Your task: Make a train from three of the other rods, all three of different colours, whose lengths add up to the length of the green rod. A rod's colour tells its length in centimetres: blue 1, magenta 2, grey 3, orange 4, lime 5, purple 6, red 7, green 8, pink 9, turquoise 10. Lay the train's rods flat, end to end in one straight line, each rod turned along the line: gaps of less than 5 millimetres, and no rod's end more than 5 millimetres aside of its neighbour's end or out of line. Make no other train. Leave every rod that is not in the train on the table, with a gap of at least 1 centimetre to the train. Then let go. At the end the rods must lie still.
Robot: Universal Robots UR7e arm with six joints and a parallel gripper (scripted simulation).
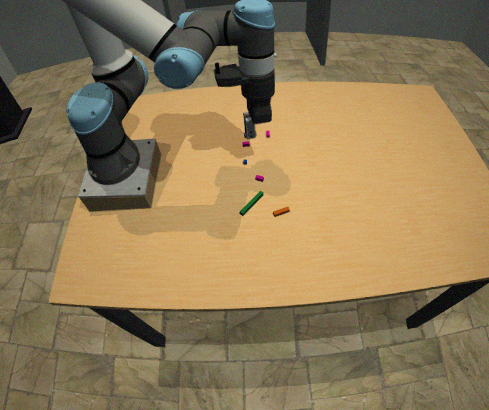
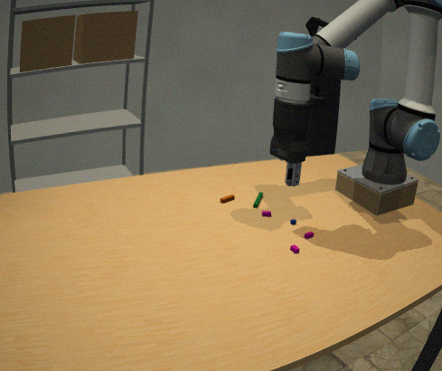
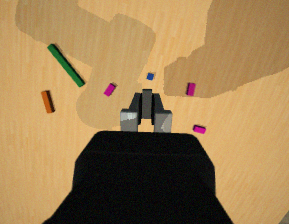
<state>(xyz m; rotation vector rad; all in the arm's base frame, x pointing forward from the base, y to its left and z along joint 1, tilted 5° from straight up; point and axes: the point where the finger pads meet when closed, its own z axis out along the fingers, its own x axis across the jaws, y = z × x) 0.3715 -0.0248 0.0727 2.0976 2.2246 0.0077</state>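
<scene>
My gripper [image 1: 249, 131] hangs above the table's back middle, shut on a grey rod [image 3: 146, 105] that stands between the fingers, clear of the wood. The green rod [image 1: 251, 203] lies flat at an angle, and it also shows in the wrist view [image 3: 66, 65]. The orange rod [image 1: 281, 211] lies just right of it, apart. A small blue rod [image 1: 244, 162] lies between the gripper and the green rod. Three magenta rods lie scattered: one [image 1: 259, 178] near the green rod, one [image 1: 246, 144] just below the gripper, one [image 1: 267, 134] to its right.
The arm's base block [image 1: 118, 182] stands on the table's left side. A metal shelf [image 2: 75, 90] with boxes stands behind the table. The rods all lie loose, apart from one another.
</scene>
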